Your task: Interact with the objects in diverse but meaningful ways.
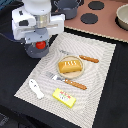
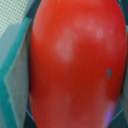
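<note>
Tomato point(image 2: 75, 65) fills our wrist view, the jaws closed against its flanks — light, hard, slick plastic, we judge — best held across its middle.

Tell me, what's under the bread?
The bread loaf sits on a small round plate, with its rim showing around it. Under that lies the striped placemat. The plate's middle is covered by the loaf, so that part cannot be seen.
</note>
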You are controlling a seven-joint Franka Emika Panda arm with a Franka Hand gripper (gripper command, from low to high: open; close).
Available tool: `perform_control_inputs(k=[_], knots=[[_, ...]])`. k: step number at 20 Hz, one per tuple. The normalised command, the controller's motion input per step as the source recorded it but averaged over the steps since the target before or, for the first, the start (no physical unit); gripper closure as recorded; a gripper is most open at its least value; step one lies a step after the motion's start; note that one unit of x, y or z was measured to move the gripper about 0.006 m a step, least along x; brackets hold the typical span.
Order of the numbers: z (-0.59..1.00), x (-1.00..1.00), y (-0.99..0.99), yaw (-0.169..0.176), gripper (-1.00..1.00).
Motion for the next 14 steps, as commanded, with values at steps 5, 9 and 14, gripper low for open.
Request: perform_control_inputs(k=[5, 9, 14], knots=[[0.28, -0.43, 0.08, 0.016, -1.00], [0.67, -0.38, 0.18, 0.020, -1.00], [0.74, -0.23, 0.14, 0.021, -1.00]])
